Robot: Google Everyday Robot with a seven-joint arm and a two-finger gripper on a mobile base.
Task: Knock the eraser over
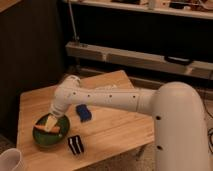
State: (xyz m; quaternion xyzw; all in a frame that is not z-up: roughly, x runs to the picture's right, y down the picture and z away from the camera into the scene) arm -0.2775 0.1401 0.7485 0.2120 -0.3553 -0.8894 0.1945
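The eraser [76, 145], a small black block with two white stripes, lies on the wooden table [115, 127] near its front edge. The blue block [83, 113] lies behind it, toward the middle. My white arm reaches from the right across the table. The gripper [51, 124] hangs over a green bowl [50, 135] to the left of the eraser, apart from it.
The green bowl holds an orange piece. A white cup [11, 161] stands at the front left corner. Dark shelving with a metal rail [135, 57] runs behind the table. The table's front edge lies just past the eraser.
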